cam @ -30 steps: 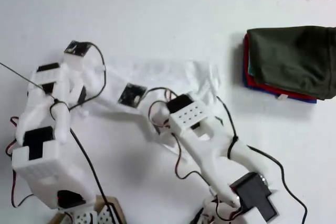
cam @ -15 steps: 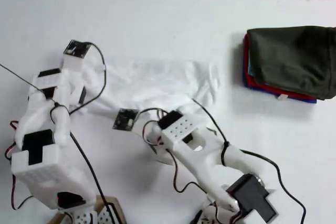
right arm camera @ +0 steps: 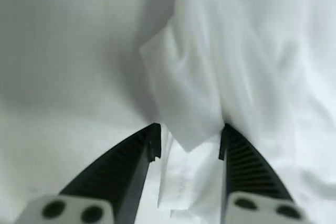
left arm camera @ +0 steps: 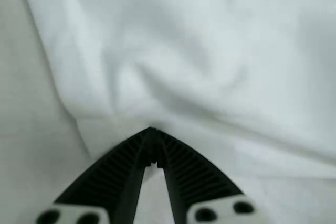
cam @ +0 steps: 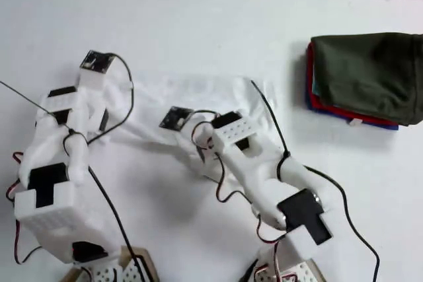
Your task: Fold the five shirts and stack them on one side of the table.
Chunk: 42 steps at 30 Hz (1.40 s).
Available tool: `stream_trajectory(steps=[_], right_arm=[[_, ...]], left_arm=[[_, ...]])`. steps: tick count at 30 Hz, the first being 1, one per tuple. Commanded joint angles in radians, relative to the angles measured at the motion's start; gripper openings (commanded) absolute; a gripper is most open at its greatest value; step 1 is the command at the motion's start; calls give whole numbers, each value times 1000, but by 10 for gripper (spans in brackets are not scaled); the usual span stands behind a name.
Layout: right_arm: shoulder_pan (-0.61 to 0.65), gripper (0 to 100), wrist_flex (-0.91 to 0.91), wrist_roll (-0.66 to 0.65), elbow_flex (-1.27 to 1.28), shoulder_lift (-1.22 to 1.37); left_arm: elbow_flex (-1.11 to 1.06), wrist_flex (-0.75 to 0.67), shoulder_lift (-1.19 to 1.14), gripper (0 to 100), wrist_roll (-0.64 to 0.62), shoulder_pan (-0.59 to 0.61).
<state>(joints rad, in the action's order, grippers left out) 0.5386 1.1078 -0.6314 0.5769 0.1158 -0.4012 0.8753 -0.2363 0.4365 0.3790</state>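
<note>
White shirt [cam: 198,100] lies crumpled at the middle of the desk [cam: 198,24], between the two arms; the stack of folded shirts [cam: 363,77], dark green on top with red and blue beneath, sits well apart at the right side of the high view. Left tool [left arm camera: 151,132] is closed tip to tip, pinching the shirt's puckered edge. Right tool [right arm camera: 189,141] stands partly open, a loose fold of the same shirt between its jaws, ungripped

High camera looking down over the table [cam: 198,24], both wrist cameras close on the white shirt [left arm camera: 210,51] it shares
</note>
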Motion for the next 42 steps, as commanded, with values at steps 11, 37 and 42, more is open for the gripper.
stream_trajectory(steps=[11,37,42], right_arm=[[73,19,119,-5,-3,-2],[-188,18,168,-140,-769,294],[-202,60,171,-89,-918,435]], left_arm=[[-2,-25,18,25,-11,-5],[-2,-25,18,25,-11,-5],[-2,-25,18,25,-11,-5]])
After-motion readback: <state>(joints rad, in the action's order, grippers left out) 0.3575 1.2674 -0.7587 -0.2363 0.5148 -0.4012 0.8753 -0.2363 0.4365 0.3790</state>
